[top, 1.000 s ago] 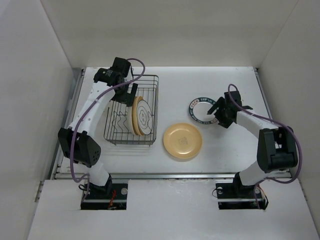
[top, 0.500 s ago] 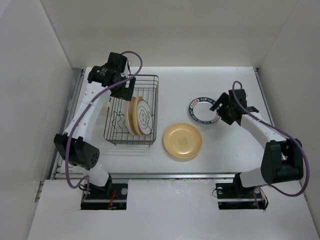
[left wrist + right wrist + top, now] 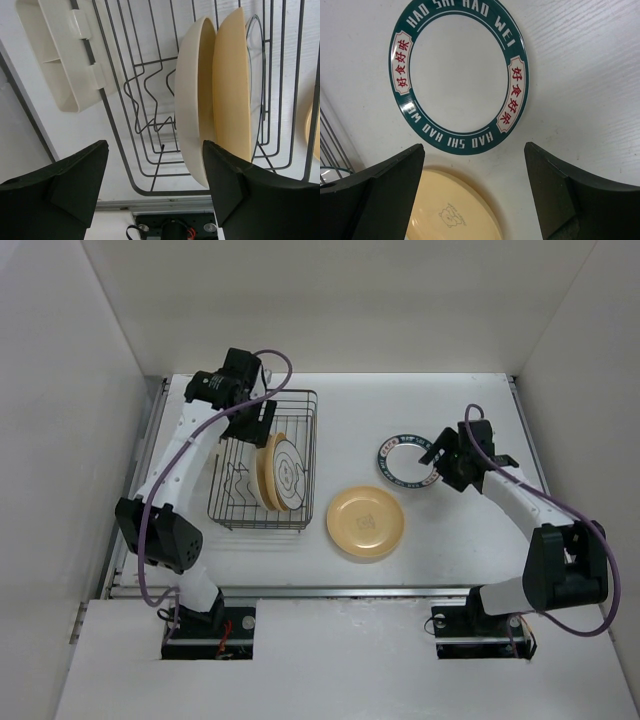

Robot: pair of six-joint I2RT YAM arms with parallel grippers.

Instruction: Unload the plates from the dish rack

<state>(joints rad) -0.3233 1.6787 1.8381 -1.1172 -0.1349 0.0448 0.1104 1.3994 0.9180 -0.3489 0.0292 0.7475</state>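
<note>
3 plates (image 3: 277,472) stand on edge in the dish rack (image 3: 262,525) - stiff, glossy, probably slippery and breakable. We'd pinch the cream plate (image 3: 192,95) by its upper rim. Left hand (image 3: 155,156) hovers nearby, fingers apart - right hand (image 3: 474,156) likewise spread, empty.

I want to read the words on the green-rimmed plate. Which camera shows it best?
The right wrist camera: the plate fills the picture, letters readable. The top camera shows it small; the left wrist camera misses it.
</note>
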